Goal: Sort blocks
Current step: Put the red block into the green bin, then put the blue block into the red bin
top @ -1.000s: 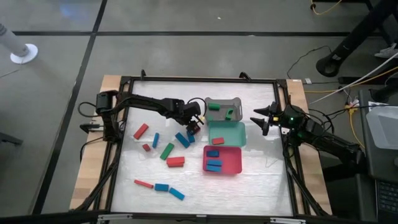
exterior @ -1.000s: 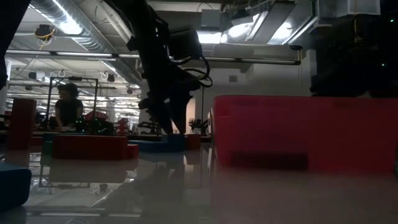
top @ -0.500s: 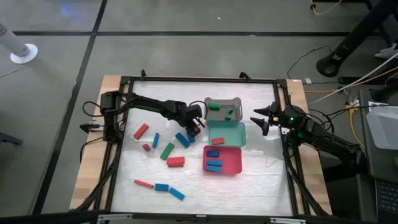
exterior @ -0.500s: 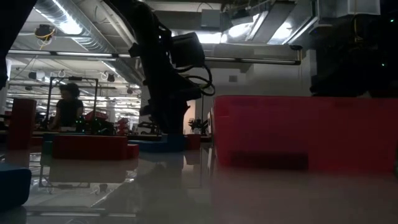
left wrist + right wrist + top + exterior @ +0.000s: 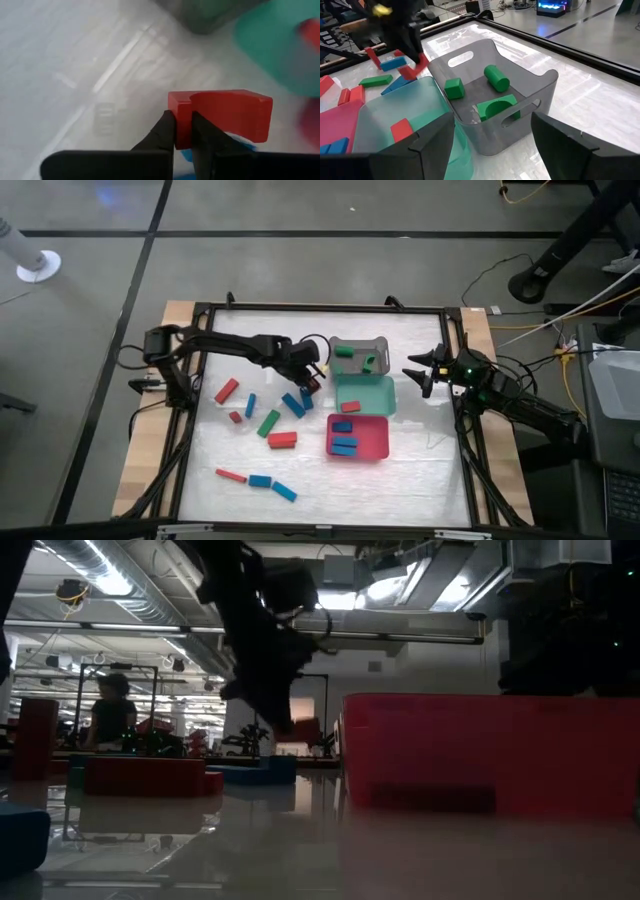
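From above, you see the left gripper (image 5: 314, 377) clamped on a red block (image 5: 316, 381) at nine o'clock of the grey tray (image 5: 383, 346); the right gripper (image 5: 413, 370) waits at three, jaws wide and empty. Past your left wrist, fingers (image 5: 162, 132) pinch that red block (image 5: 225, 117) above the table (image 5: 60, 65); no writing is readable.

left gripper (image 5: 314, 376): apparently gripping red block (image 5: 316, 383) | right gripper (image 5: 417, 373): beside teal tray (image 5: 385, 397)

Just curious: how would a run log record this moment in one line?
left pincer: shut on red block, lifted | right pincer: open, waiting by grey tray
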### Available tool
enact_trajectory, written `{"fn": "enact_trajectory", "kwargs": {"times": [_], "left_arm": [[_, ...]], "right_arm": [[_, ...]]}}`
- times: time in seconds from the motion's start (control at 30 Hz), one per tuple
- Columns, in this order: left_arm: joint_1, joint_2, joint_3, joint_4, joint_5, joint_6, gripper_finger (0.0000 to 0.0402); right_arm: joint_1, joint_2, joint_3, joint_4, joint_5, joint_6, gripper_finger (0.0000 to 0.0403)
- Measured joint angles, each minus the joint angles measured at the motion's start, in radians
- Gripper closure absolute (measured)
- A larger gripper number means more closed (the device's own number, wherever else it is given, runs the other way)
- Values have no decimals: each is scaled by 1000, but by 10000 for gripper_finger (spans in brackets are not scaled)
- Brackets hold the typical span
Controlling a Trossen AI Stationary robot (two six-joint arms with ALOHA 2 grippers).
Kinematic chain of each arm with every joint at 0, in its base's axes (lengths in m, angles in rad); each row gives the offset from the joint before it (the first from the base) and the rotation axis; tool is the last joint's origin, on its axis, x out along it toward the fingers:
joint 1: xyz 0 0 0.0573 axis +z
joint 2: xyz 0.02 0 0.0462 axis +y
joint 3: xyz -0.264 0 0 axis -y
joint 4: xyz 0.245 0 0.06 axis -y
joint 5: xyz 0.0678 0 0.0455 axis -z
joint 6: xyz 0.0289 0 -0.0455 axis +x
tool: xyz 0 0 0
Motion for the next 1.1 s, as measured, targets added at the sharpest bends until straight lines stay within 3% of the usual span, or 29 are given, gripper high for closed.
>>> {"fn": "enact_trajectory", "kwargs": {"times": [0.2,0.47,0.6,0.83,1.0,1.1], "left_arm": [[-13,-92,1,171,84,-105,388],[-92,-41,2,559,20,-101,365],[-117,-2,2,662,-25,-33,342],[-119,5,2,658,-59,-50,264],[-112,-36,2,583,69,-44,223],[-103,-77,2,431,106,-186,219]], "right_arm": [[0,0,0,0,0,0,139],[0,0,0,1,0,0,139],[0,0,0,1,0,0,139],[0,0,0,1,0,0,139],[0,0,0,1,0,0,139],[0,0,0,3,0,0,139]]}}
